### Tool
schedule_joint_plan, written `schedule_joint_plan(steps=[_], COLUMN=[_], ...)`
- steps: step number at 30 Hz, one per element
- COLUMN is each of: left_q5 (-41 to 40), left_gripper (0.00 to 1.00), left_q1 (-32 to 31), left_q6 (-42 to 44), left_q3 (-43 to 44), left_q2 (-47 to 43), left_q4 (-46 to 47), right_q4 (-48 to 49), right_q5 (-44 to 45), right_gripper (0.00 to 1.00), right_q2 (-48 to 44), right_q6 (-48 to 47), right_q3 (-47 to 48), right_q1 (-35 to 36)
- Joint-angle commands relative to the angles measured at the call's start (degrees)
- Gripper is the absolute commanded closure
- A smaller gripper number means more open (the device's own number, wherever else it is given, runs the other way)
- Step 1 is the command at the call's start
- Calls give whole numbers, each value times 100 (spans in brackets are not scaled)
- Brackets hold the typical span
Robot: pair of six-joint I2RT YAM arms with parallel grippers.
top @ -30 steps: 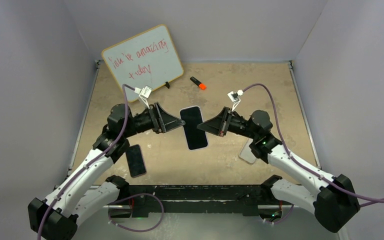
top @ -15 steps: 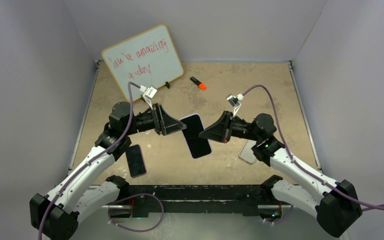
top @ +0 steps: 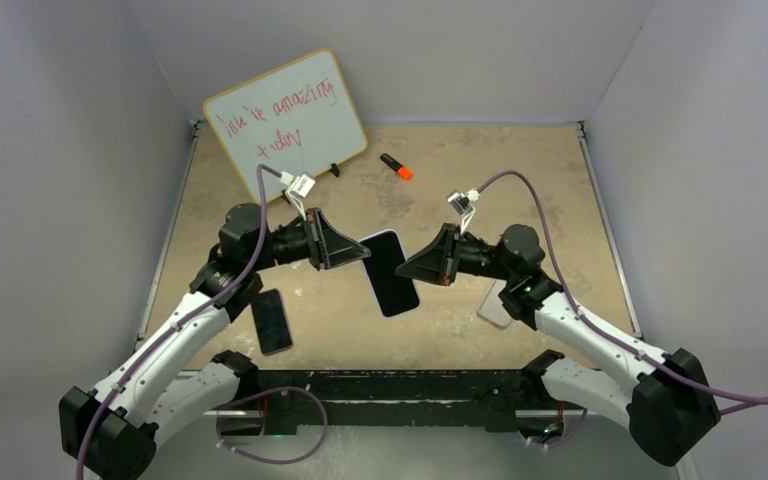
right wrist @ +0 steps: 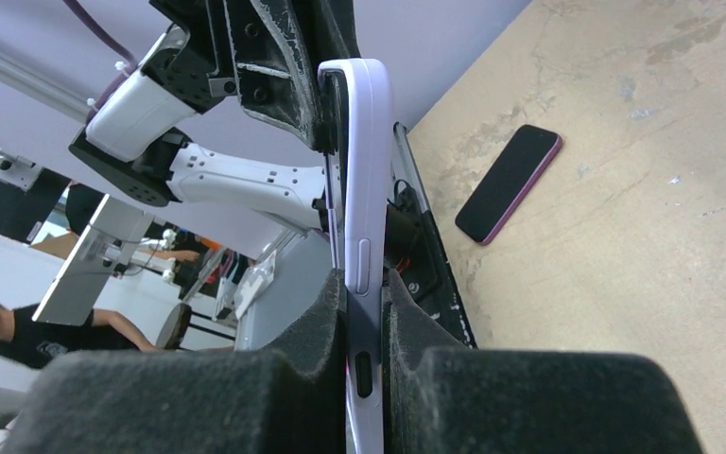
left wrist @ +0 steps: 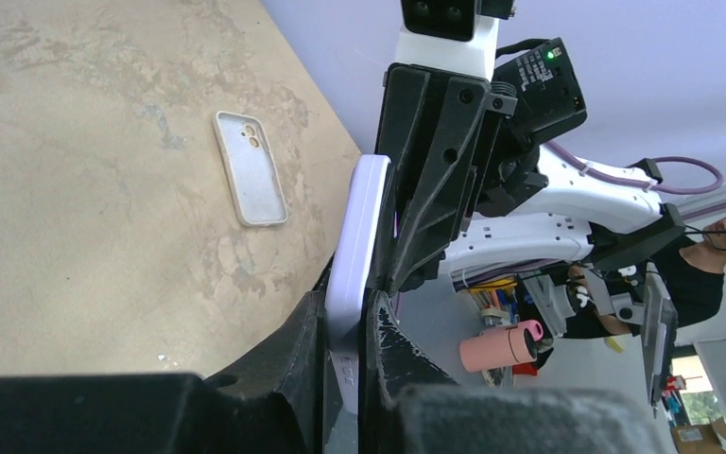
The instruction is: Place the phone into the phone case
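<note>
Since the earlier frames, the phone (top: pixel 390 273) has been tipped from near-upright to a slant and brought slightly toward the near edge.

- **Phone:** lilac-edged, dark face toward the overhead camera. It is held off the desk (top: pixel 520 180) over its middle. The long axis runs from the far-left corner toward the near-right corner.
- **Left gripper (top: pixel 364 254):** fingers pressed together on the phone's left long edge.
- **Right gripper (top: pixel 407 270):** fingers likewise clamped on the opposite long edge.
- **Phone case (top: pixel 492 308):** pale, empty, lying flat toward the right edge. It is partly covered by the right arm in the overhead view and is well apart from the phone.
- **Relation:** the case lies to the right of the held phone, behind the right gripper, so the right arm is judged the nearer. The case's long axis runs roughly far-to-near, so the phone's slant is judged to need matching to it.
- **Second phone (top: pixel 272 321):** dark, flat, toward the near-left corner, not gripped.
</note>
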Motion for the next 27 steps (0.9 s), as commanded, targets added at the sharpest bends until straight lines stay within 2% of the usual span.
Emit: schedule_joint_plan(steps=[1,2,5,9,11,14,19,23,24,25,27], left_q5=[-377,-302,-30,350,577,814,874,554,379,222,-4], left_gripper=[100,100,100,100,100,100,100,100,100,100,100], left_q1=[6,12,11,8,11,13,6,10,10,8,15], left_q6=[433,437,528,486,389,363,410,680,868,1065,1223], left_q3=[206,191,137,48,-22,-39,-76,-8,70,161,239], left_q2=[22,11,-51,-65,4,139,208,283,322,370,426], left_q4=[-155,-74,197,548,790,938,1047,510,172,-160,-560], right_q4=[268,333,413,269,237,478,777,799,809,766,428], right_q5=[5,-38,-88,-183,-219,-218,-249,-210,-154,-63,131], right_gripper=[100,100,79,58,52,49,53,80,96,100,100], right_q2=[60,75,56,63,153,376,768,898,897,889,888], right_q6=[21,60,156,64,25,70,143,75,9,-74,-352], right_q3=[4,-16,-15,196,378,560,854,923,894,864,878], right_q1=[-1,-1,-1,-1,-1,1,-1,-5,-1,-4,-2])
